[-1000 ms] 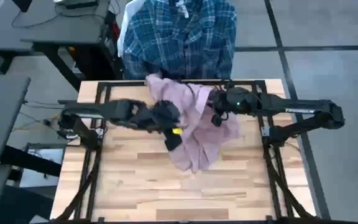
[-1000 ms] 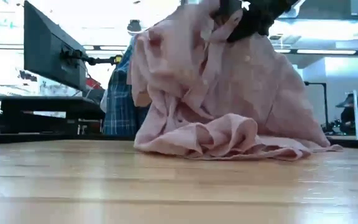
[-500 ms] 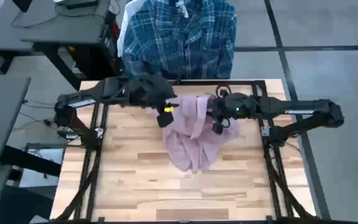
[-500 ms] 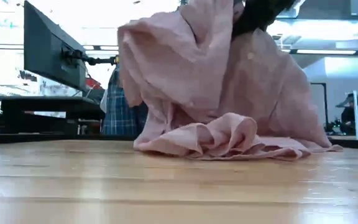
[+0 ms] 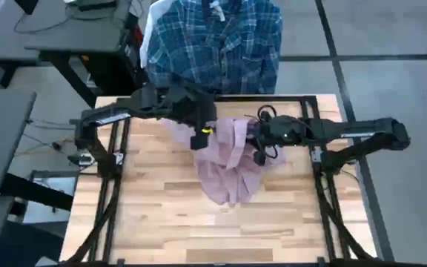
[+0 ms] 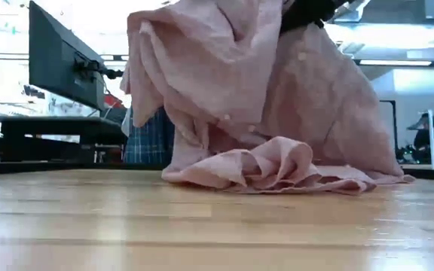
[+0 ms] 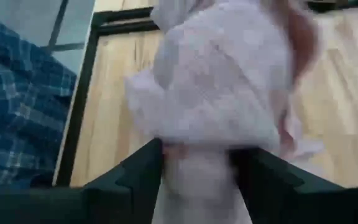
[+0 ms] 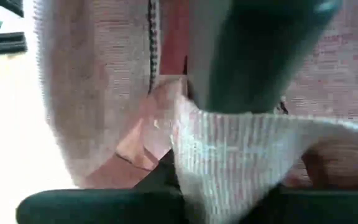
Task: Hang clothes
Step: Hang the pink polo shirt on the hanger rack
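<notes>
The dusty pink shirt (image 5: pixel 232 163) lies bunched on the wooden table (image 5: pixel 161 222). Its upper part is raised between both grippers, and its lower folds (image 6: pixel 277 169) rest on the tabletop. My left gripper (image 5: pixel 201 137) is at the shirt's left side, with cloth filling the gap between its fingers (image 7: pixel 197 155). My right gripper (image 5: pixel 259 143) is shut on the shirt's top right (image 6: pixel 307 11). A blue-and-white plaid shirt (image 5: pixel 213 44) hangs beyond the far edge. A thin dark stitched seam runs along the pink cloth. My left gripper has a thick bunch of the pink shirt (image 7: pixel 194 180) between its two fingers (image 7: pixel 143 171), several layers. It comes slanting down from the table's left. That side of the shirt (image 6: pixel 145 53) is held up off the table and hangs slack. My right gripper pinches a hemmed edge of the pink shirt (image 8: pixel 229 146) at its raised top. It comes from the table's right, tilted a little downward. The cloth hangs from it in a slack slope down to the table (image 6: pixel 337 113).
Black frame rails run along the table's far edge (image 5: pixel 221 96) and both sides (image 5: pixel 110 193). A monitor on an arm (image 6: pixel 62 60) and desks stand beyond the far left. Bare wood lies across the near half of the table.
My left gripper has swung toward the table's far edge and rolled about its own line, carrying its bunch of pink cloth. In the low view that side of the shirt has been drawn up and out to the left; the folds on the table have stayed put.
</notes>
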Robot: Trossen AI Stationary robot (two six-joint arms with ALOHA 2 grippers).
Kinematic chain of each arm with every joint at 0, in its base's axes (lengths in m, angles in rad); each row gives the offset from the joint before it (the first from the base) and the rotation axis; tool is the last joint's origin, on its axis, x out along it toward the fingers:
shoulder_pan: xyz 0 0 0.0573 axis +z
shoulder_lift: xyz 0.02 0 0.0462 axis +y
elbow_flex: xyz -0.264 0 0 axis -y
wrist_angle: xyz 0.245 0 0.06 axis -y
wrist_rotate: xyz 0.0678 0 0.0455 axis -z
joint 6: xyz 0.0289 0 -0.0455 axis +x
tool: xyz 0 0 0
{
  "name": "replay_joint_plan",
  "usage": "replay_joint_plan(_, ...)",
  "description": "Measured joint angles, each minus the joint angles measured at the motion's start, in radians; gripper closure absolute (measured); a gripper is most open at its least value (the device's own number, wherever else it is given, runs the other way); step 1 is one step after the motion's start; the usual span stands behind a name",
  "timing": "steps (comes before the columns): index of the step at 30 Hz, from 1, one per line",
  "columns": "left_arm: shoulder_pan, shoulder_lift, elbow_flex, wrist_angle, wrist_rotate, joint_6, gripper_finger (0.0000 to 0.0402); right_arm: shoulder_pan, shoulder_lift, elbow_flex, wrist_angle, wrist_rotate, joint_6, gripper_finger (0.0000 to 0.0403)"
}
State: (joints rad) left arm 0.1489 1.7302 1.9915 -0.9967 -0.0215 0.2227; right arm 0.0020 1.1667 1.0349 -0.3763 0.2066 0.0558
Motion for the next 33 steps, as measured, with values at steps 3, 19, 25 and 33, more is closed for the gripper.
replay_joint_plan(3,0.002,0.022,0.0,0.006,0.011,0.0,0.0225,0.005,0.001,-0.001,0.015,0.002,-0.001,0.0385)
replay_joint_plan(19,-0.011,0.033,0.0,0.042,-0.015,-0.004,0.0376,-0.004,0.0,0.044,-0.013,0.004,0.049,0.0355)
replay_joint_plan(25,-0.004,-0.018,0.0,0.009,-0.03,-0.006,0.0376,-0.017,-0.002,0.241,-0.312,0.001,0.076,0.0324)
replay_joint_plan(33,0.006,-0.108,0.0,-0.01,-0.078,-0.033,0.0377,-0.037,-0.01,0.512,-0.606,-0.01,0.11,0.0263)
